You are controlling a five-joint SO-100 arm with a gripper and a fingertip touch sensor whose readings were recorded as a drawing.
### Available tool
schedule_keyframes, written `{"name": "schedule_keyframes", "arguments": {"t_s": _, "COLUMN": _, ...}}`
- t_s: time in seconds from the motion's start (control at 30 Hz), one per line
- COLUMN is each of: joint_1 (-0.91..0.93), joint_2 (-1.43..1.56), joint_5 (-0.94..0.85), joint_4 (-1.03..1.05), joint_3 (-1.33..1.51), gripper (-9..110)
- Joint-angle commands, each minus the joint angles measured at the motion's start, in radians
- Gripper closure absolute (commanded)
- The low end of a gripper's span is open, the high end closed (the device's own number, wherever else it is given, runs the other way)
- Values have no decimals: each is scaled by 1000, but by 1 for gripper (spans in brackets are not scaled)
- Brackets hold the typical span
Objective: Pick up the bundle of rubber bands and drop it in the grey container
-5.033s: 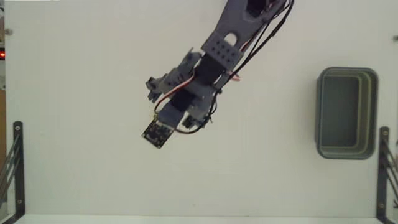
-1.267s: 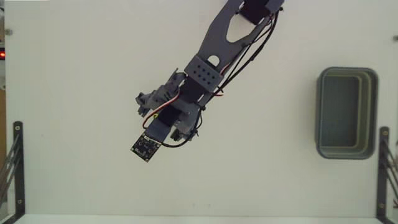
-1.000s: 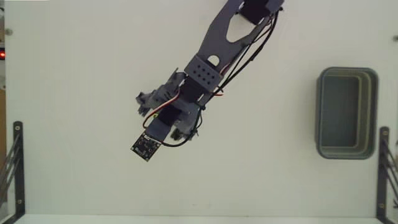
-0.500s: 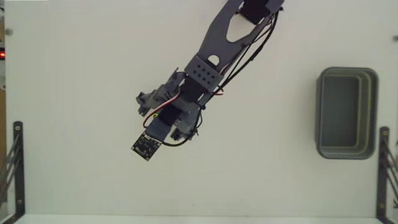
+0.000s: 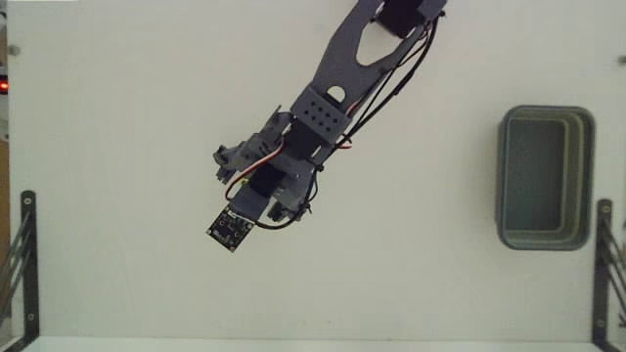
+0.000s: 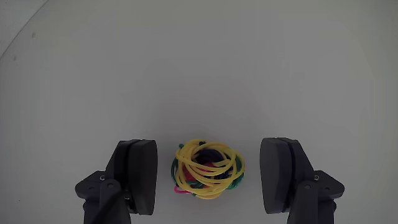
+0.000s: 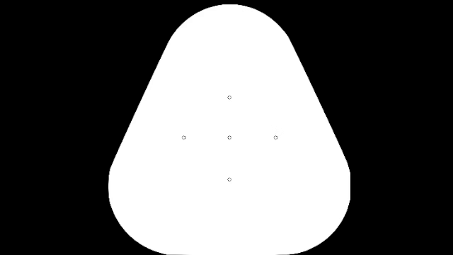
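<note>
In the wrist view I saw the bundle of rubber bands [image 6: 208,170], a small tangled ball of mostly yellow loops with red and green strands showing through, lying on the white table [image 6: 199,68]. It sat low in that view, directly between the two dark fingers [image 6: 142,174] of the gripper [image 6: 211,177]. The pincer stood wide apart, with a strip of bare table visible on each side of the ball, about equally wide at both fingers; neither finger touched the bundle, so it gripped nothing.

In the fixed view, looking down from above, the grey arm [image 5: 333,83] reached in from the top edge and slanted down toward the lower left. The gripper end [image 5: 256,191] lay a little left of the table's middle. I could not make out the bundle in this view, because the arm's wrist covered it.

The grey container [image 5: 545,177], a rounded-rectangle bin with a thick rim and a deep hollow, stood upright near the right edge, well apart from the gripper. Black metal brackets [image 5: 22,264] showed at the lower left and lower right corners.
</note>
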Motion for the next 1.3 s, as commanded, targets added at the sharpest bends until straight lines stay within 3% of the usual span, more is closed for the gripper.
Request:
{"name": "schedule_keyframes", "arguments": {"t_s": 0.0, "joint_1": 21, "joint_2": 29, "joint_5": 5, "joint_4": -10, "joint_3": 8, "gripper": -9}}
{"name": "schedule_keyframes", "arguments": {"t_s": 1.27, "joint_1": 21, "joint_2": 24, "joint_5": 5, "joint_4": -35, "joint_3": 28, "gripper": -7}}
